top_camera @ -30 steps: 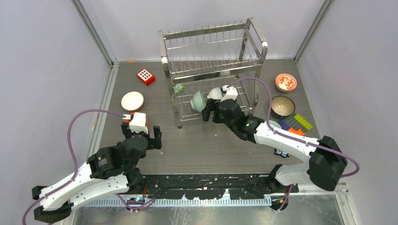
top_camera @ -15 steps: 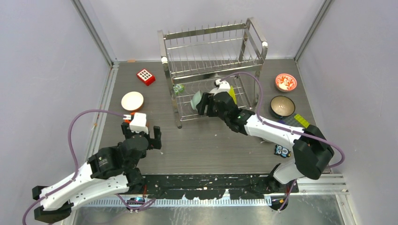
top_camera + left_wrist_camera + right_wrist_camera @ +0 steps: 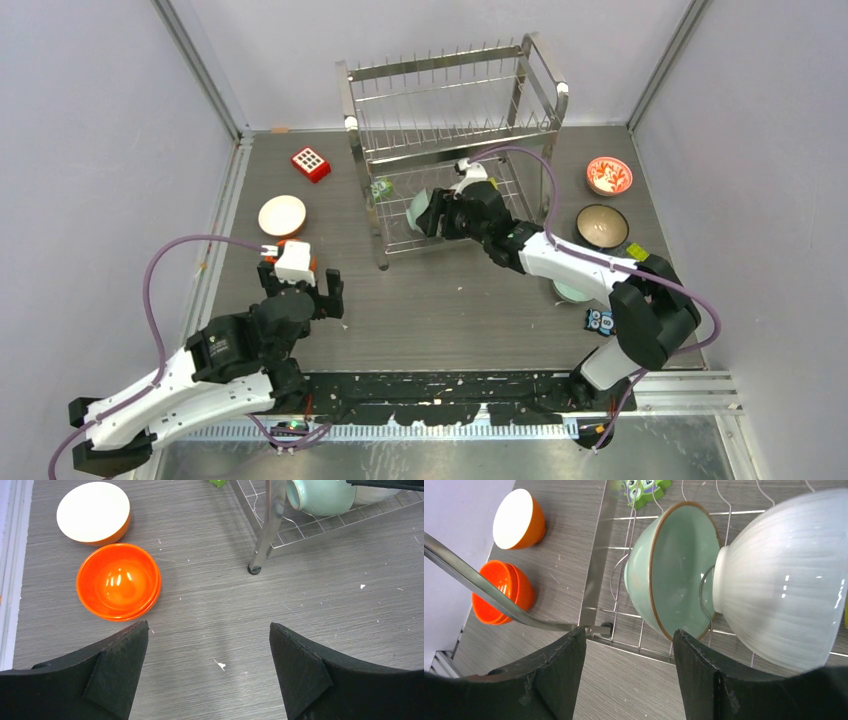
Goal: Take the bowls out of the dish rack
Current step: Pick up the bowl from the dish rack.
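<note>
The steel dish rack (image 3: 450, 120) stands at the back centre. On its lower tier a pale teal bowl (image 3: 674, 567) stands on edge against a white bowl (image 3: 784, 580). My right gripper (image 3: 630, 630) is open just in front of the teal bowl (image 3: 420, 208), one fingertip (image 3: 689, 650) at its lower rim, with part of the bowl, table and rack wire showing between the fingers. My left gripper (image 3: 209, 625) hovers open over bare table, right of stacked orange bowls (image 3: 119, 581) and an orange bowl with a white inside (image 3: 93, 512).
A red-and-white patterned bowl (image 3: 609, 175) and a dark bowl (image 3: 603, 226) sit at the right, and a teal bowl (image 3: 570, 292) lies partly under the right arm. A red dotted block (image 3: 311, 163) is left of the rack, and an owl toy (image 3: 600, 321) lies near the right arm. The rack's front leg (image 3: 265, 530) stands ahead of the left gripper.
My right arm has reached further into the rack's lower tier, up to the teal bowl, and its jaws have narrowed. The left arm has not moved.
</note>
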